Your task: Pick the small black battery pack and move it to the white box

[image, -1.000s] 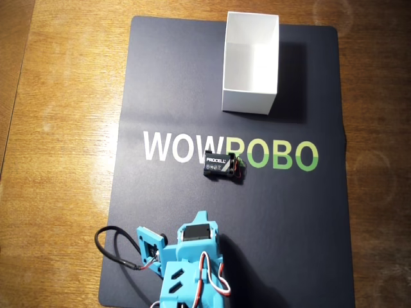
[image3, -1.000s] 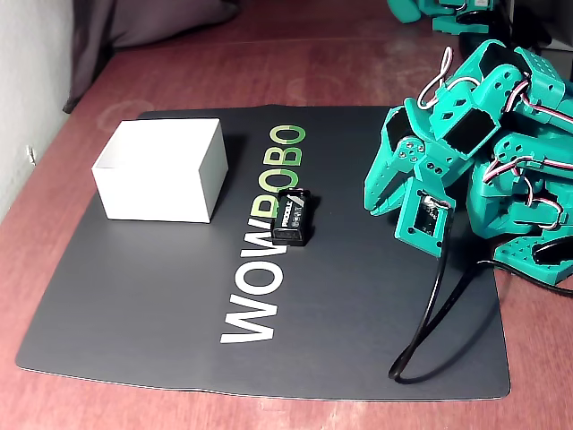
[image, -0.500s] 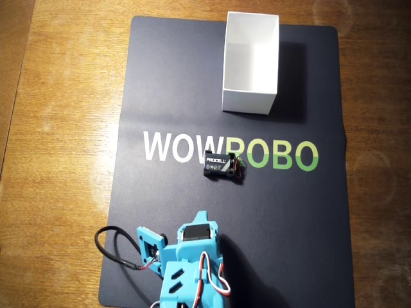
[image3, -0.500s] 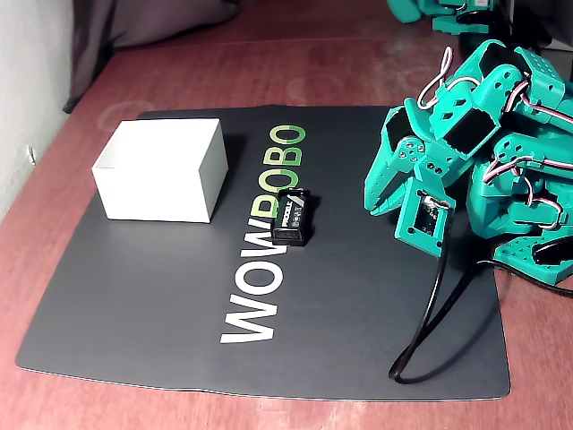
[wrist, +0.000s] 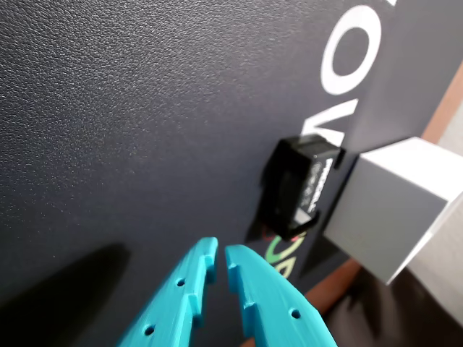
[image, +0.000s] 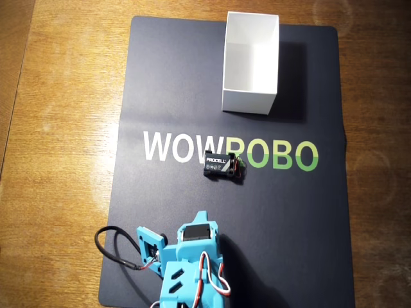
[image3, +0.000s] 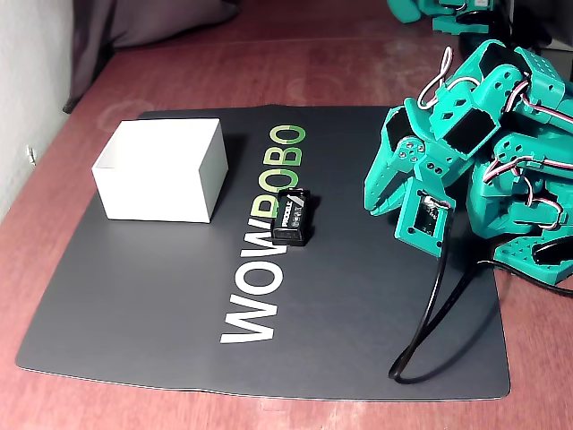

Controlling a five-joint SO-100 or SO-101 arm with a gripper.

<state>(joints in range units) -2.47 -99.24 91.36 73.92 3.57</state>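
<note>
The small black battery pack (image: pixel 221 165) with white PROCELL lettering lies on the black mat, over the middle of the WOWROBO lettering, its wires at the end toward the right in the overhead view. The white box (image: pixel 248 101) stands open-topped and empty at the mat's far edge. My teal gripper (wrist: pixel 221 255) is shut with nothing between its fingers. It hovers low over the mat, short of the battery pack (wrist: pixel 296 188), with the white box (wrist: pixel 383 210) just beyond. In the fixed view the gripper (image3: pixel 372 202) points left toward the battery pack (image3: pixel 291 215), well apart from it.
The black mat (image: pixel 289 212) lies on a wooden table. A black cable (image3: pixel 430 313) loops from the arm across the mat's near right part. Dark cloth (image3: pixel 152 18) lies at the back left, and more teal arm parts (image3: pixel 448 9) stand at the back right.
</note>
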